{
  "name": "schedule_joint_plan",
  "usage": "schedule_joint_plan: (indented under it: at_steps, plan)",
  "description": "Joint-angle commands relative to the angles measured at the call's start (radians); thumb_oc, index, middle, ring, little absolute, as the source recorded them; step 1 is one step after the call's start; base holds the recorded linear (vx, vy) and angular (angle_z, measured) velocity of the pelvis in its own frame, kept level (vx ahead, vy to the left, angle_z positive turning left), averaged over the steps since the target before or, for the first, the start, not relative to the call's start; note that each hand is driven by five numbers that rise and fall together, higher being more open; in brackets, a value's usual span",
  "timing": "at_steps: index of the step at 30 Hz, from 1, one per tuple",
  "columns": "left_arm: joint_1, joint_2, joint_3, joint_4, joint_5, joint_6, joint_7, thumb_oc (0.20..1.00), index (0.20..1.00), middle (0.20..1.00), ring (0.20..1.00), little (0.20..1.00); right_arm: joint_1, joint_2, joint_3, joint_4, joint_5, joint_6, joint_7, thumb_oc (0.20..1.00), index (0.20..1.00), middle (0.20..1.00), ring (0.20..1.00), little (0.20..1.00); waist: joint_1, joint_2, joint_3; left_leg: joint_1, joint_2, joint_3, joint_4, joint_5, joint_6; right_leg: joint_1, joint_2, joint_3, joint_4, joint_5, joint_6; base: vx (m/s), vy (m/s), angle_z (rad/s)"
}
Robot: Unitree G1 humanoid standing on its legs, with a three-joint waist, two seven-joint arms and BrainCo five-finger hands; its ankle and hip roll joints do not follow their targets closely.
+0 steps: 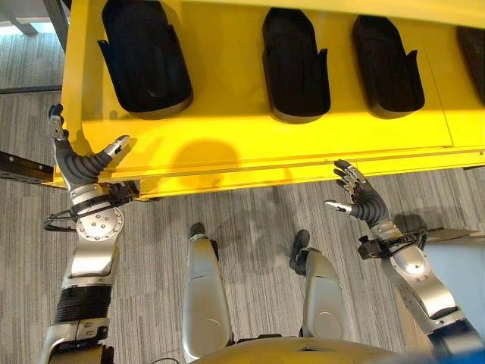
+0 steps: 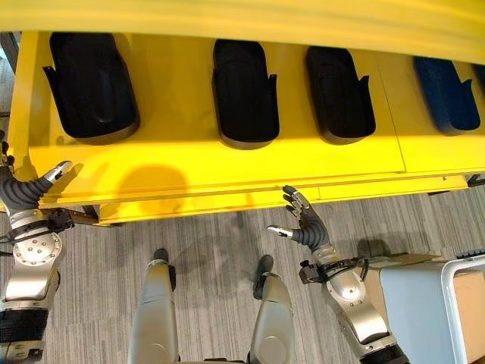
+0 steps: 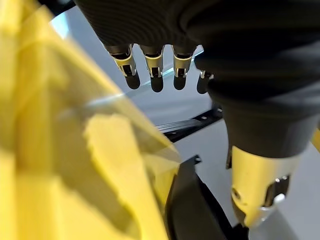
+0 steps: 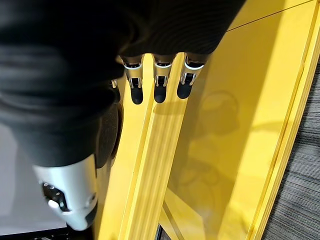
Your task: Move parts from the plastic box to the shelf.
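Three black moulded parts lie side by side on the yellow shelf (image 1: 227,144): one at the left (image 1: 145,54), one in the middle (image 1: 294,64), one toward the right (image 1: 386,67). A further dark blue part (image 2: 445,92) lies at the far right. My left hand (image 1: 82,163) is raised at the shelf's front left corner, fingers spread and empty. My right hand (image 1: 360,196) hangs just below the shelf's front edge, fingers straight, holding nothing. In the right wrist view its fingers (image 4: 160,82) point along the yellow shelf surface (image 4: 225,125).
A grey and white box-like object (image 2: 424,303) stands on the carpet at the lower right, beside my right arm. A dark metal bar (image 1: 23,167) runs off to the left of the shelf corner. Grey carpet (image 1: 250,220) lies in front of the shelf.
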Motion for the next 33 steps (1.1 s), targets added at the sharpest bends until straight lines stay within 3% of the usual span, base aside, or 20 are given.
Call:
schedule_joint_plan:
  at_steps: [1,6,14,18,26,27,33]
  plan:
    - [-0.014,0.047,0.012,-0.067,0.123,-0.030,0.011,1.000,1.000,1.000,1.000,1.000,-0.001,-0.048,-0.064,-0.070,0.025,-0.070,0.013,1.000,1.000,1.000,1.000,1.000,-0.002,0.016,-0.033,0.039,-0.038,0.048,-0.128,0.075,0.048,-0.013,-0.014,0.013,0.094,-0.055,-0.025,0.00,0.000,0.00]
    - [-0.040,0.103,-0.013,-0.139,0.242,-0.043,0.000,1.000,1.000,1.000,1.000,1.000,-0.005,-0.046,-0.063,-0.069,0.023,-0.078,0.015,1.000,1.000,1.000,1.000,1.000,-0.006,0.017,-0.030,0.054,-0.034,0.049,-0.131,0.073,0.046,0.000,-0.013,0.016,0.091,-0.057,-0.023,0.00,0.000,0.00]
    - [-0.188,0.201,-0.158,-0.146,0.428,-0.036,-0.028,1.000,1.000,1.000,1.000,1.000,-0.002,-0.045,-0.065,-0.068,0.024,-0.088,0.020,1.000,1.000,1.000,1.000,1.000,-0.026,0.019,-0.033,0.075,-0.024,0.057,-0.133,0.073,0.041,0.011,-0.011,0.024,0.088,-0.059,-0.021,-0.01,0.001,-0.01]
    - [-0.334,0.265,-0.287,-0.121,0.535,-0.018,-0.062,1.000,1.000,1.000,1.000,1.000,0.001,-0.051,-0.062,-0.068,0.018,-0.090,0.019,1.000,1.000,1.000,1.000,1.000,-0.048,0.023,-0.033,0.078,-0.020,0.065,-0.132,0.091,0.042,0.008,-0.010,0.023,0.085,-0.044,-0.028,-0.01,0.002,-0.04]
    - [-0.487,0.275,-0.443,-0.017,0.578,0.006,-0.103,1.000,1.000,1.000,1.000,1.000,0.008,-0.054,-0.062,-0.070,0.012,-0.088,0.017,1.000,1.000,1.000,1.000,1.000,-0.063,0.027,-0.038,0.087,-0.013,0.069,-0.132,0.093,0.040,0.011,-0.002,0.032,0.083,-0.042,-0.027,0.00,-0.001,-0.03]
    - [-0.509,0.275,-0.475,0.049,0.591,0.037,-0.120,1.000,1.000,1.000,1.000,1.000,0.012,-0.056,-0.064,-0.072,0.008,-0.085,0.013,1.000,1.000,1.000,1.000,1.000,-0.067,0.029,-0.040,0.086,-0.009,0.072,-0.129,0.092,0.041,0.003,0.003,0.037,0.084,-0.041,-0.027,0.01,0.003,-0.11]
    - [-0.448,0.244,-0.436,0.122,0.560,0.070,-0.129,1.000,1.000,1.000,1.000,1.000,0.024,-0.053,-0.073,-0.078,-0.001,-0.075,0.016,1.000,1.000,1.000,1.000,1.000,-0.069,0.028,-0.041,0.079,-0.006,0.076,-0.125,0.093,0.040,-0.005,0.008,0.042,0.082,-0.038,-0.030,0.00,0.002,-0.06]
